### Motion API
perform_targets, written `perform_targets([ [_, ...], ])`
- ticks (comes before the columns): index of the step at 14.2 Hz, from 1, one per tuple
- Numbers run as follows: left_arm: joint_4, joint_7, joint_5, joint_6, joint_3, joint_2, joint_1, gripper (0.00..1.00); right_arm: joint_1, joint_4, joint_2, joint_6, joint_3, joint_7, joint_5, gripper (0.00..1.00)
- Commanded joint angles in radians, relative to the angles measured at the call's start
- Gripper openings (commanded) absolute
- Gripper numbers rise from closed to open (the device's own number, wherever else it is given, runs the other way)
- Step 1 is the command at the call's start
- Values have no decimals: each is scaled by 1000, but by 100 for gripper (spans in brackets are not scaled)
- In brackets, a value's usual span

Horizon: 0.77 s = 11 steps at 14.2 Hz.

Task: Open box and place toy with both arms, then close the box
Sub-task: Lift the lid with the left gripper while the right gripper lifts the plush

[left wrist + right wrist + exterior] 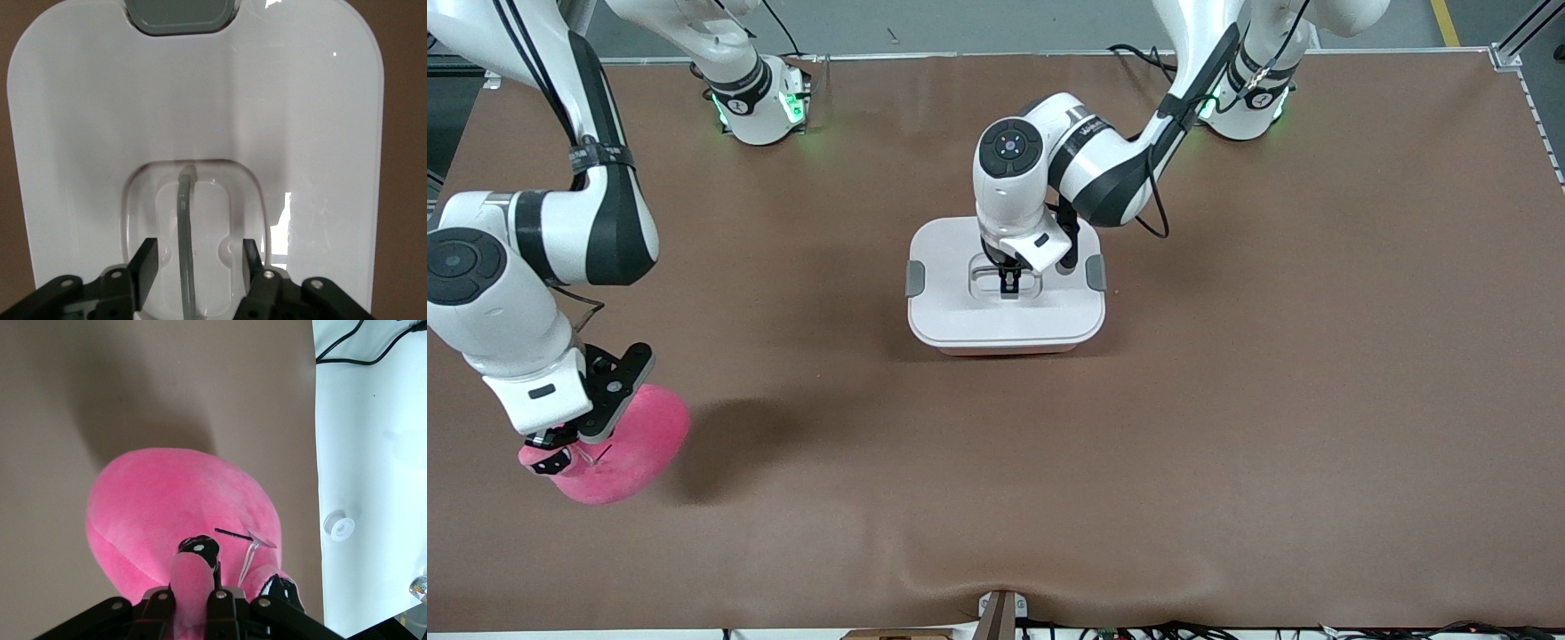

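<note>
The box (1005,342) stands mid-table with its white lid (960,311) on and a grey clip (915,277) at each end. My left gripper (1009,284) is down in the lid's recess. In the left wrist view it (199,263) is open, one finger on each side of the grey handle (185,220), not touching it. The hot-pink toy (636,444) is at the right arm's end of the table, nearer the front camera than the box. My right gripper (560,449) is shut on one of the toy's eye stalks (195,570), with the plush body (173,507) below it.
The brown table mat (1138,444) surrounds the box. The table's edge runs close beside the toy, with white floor (373,453) and black cables past it. The toy's shadow (738,440) lies on the mat beside it.
</note>
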Motion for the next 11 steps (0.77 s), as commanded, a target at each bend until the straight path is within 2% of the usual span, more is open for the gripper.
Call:
perform_targets([
  [1, -12, -30, 21, 8, 8, -19, -11, 19, 6, 9, -8, -14, 1, -16, -24, 0],
  [3, -10, -31, 21, 8, 8, -19, -13, 13, 7, 10, -8, -11, 1, -30, -24, 0],
  [5, -10, -36, 21, 8, 8, -21, -21, 0, 6, 10, -9, -11, 1, -29, -24, 0],
  [11, -9, -38, 21, 3, 8, -36, -24, 0, 6, 9, -8, -10, 1, -29, -17, 0],
])
